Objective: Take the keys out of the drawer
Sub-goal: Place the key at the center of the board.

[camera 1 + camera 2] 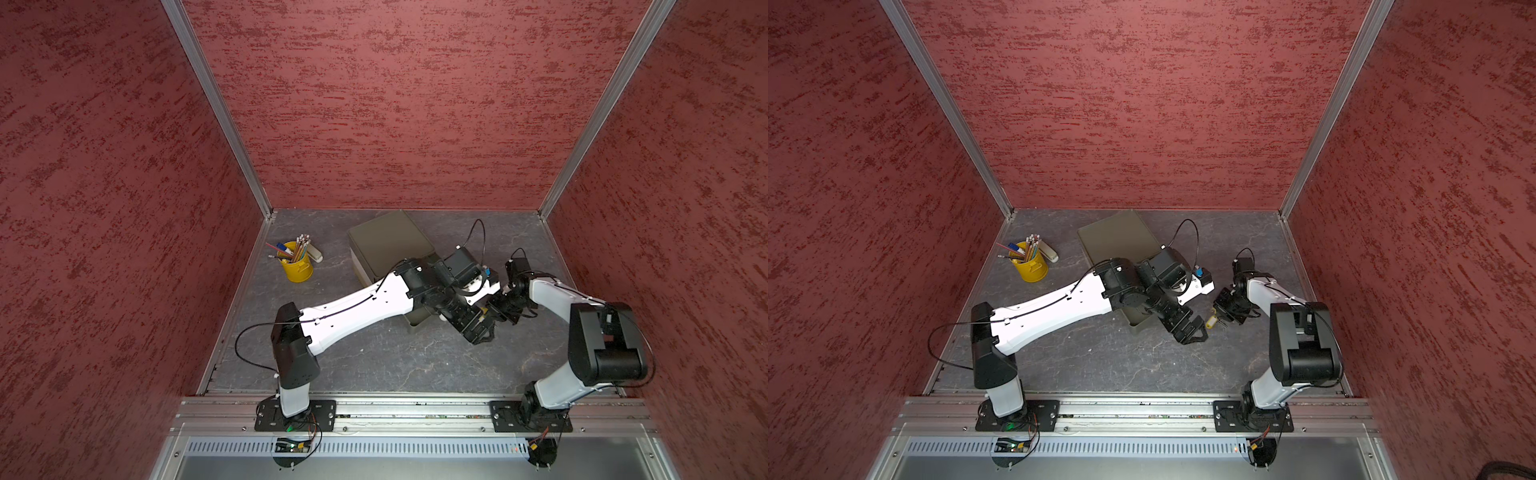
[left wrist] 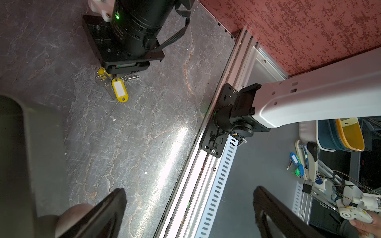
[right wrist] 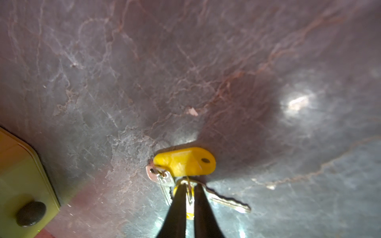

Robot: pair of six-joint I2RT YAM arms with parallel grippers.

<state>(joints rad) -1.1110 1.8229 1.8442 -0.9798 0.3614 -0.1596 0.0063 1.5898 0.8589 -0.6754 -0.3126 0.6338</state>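
— Entry one, the drawer point(image 1: 417, 323)?
— Centre of both top views: tray almost wholly covered by the left arm point(image 1: 357, 309), contents hidden.
— Entry two, the keys point(image 1: 1212, 322)?
— Too small there to count. Right wrist view: one yellow tag point(image 3: 189, 208) mostly behind the right gripper point(image 3: 190, 185); pinched or merely straddled, cannot tell. Drawer front point(image 3: 20, 175) blurred, cut off by the frame edge.
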